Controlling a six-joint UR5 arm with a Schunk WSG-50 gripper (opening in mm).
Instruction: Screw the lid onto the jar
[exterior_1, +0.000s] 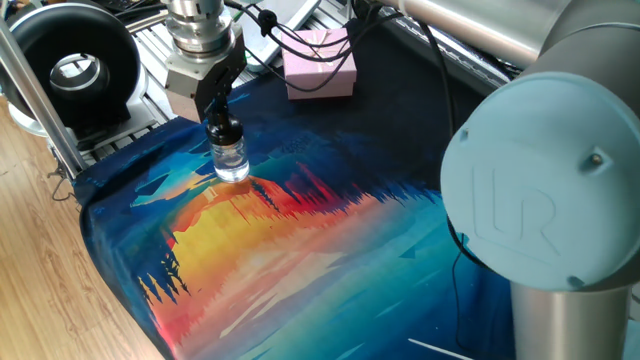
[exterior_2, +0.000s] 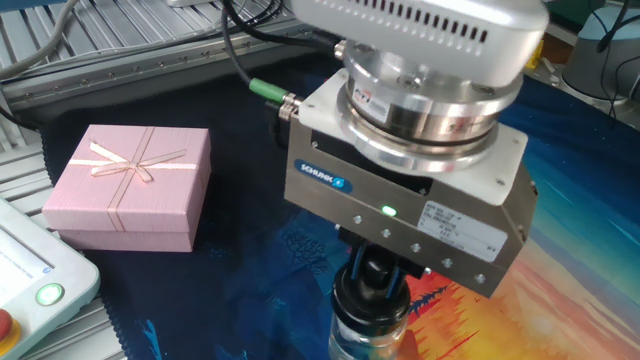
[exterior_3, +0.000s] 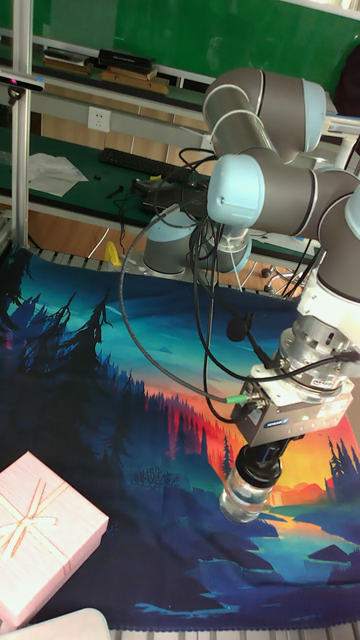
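lid (exterior_1: 222, 129) on jar (exterior_1: 230, 160) (upright)

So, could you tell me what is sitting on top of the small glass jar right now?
The black lid sits on the neck of the jar, with the gripper closed on it from above. The fingers cover the lid's top, and whether the threads are engaged cannot be seen.

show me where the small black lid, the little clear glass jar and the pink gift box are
small black round lid (exterior_1: 223, 131), one fixed view, on its side wall.
tiny clear glass jar (exterior_1: 231, 163), one fixed view, on its rounded body.
pink gift box with ribbon bow (exterior_2: 130, 172), the other fixed view, on its top face.
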